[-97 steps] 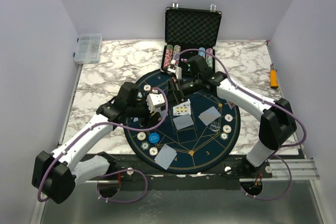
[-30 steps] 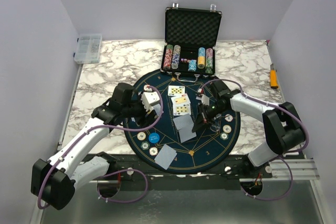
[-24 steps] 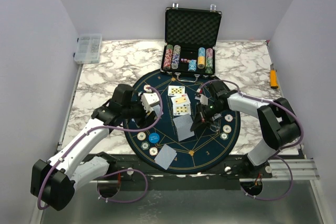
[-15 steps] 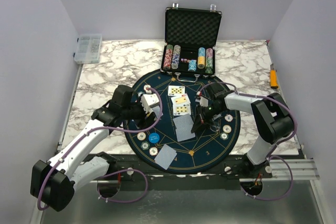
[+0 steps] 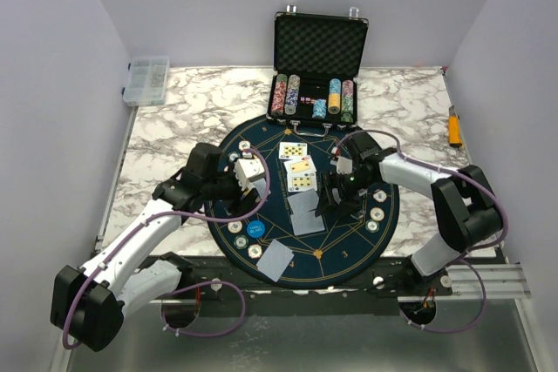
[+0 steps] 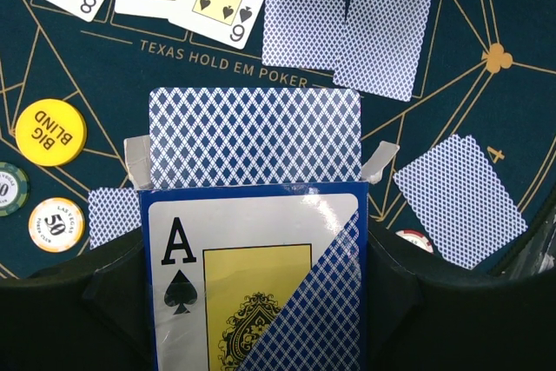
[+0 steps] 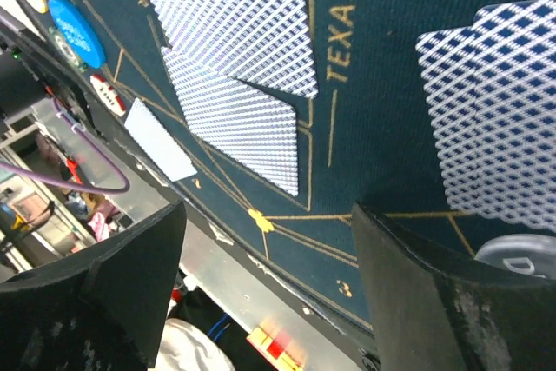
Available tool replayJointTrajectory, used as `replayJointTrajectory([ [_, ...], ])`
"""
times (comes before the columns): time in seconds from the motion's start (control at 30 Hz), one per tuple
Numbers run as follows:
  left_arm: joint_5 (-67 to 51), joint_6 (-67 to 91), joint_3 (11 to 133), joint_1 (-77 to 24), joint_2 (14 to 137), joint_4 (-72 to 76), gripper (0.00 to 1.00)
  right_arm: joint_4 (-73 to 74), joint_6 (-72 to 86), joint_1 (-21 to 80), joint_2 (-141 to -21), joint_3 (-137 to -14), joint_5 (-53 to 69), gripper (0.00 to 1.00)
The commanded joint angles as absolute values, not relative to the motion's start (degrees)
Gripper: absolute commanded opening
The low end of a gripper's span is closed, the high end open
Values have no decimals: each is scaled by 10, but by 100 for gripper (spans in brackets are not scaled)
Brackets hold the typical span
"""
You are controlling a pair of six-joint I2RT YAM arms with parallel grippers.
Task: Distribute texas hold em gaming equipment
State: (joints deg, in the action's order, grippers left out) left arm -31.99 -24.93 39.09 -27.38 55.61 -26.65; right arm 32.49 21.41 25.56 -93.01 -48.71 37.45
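**Left tool pinching the card box, right tool spread above the mat**

I see the clear plastic compartment box (image 5: 146,80) in the far left corner of the white-and-grey marbled surface (image 5: 174,119). The big round dark-blue mat (image 5: 336,259) lies at the middle of the near edge. Over its left part my left tool (image 5: 250,172) pinches a blue-and-white card box printed with an ace of spades (image 6: 252,293) by its two sides. A card with a blue lattice back (image 6: 254,136) stands out of the box's open end.

On the mat's near-left part lie a yellow "BIG BLIND" disc (image 6: 49,132), a round blue disc (image 5: 255,230) and a cream "50" disc with a dark rim (image 6: 54,224). Three face-up white cards (image 5: 301,165) lie side by side at the mat's middle, among them an eight of clubs and a nine of spades. Just on their near side two face-down lattice-backed cards (image 7: 234,58) overlap. A further face-down card (image 5: 275,259) lies by the mat's near rim.

An open black case (image 5: 319,41) with stacks of coloured chips (image 5: 314,98) stands at the middle of the far edge.

My right tool (image 7: 268,215) hangs above the mat just right of the overlapped pair, fingers spread wide with nothing between them. Right of it lie one more face-down card (image 7: 495,102), a clear "dealer" disc (image 7: 519,256) and three cream discs (image 5: 377,213). A yellow-handled object (image 5: 454,126) lies at the right edge.
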Motion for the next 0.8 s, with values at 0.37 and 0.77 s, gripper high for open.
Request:
replayJointTrajectory([
  [0.37, -357, -312, 402, -295, 550, -185, 0, 250, 239, 260, -859, -641, 566, 67],
  [0.77, -346, -266, 465, -333, 609, -166, 0, 242, 175, 355, -871, -698, 322, 1],
])
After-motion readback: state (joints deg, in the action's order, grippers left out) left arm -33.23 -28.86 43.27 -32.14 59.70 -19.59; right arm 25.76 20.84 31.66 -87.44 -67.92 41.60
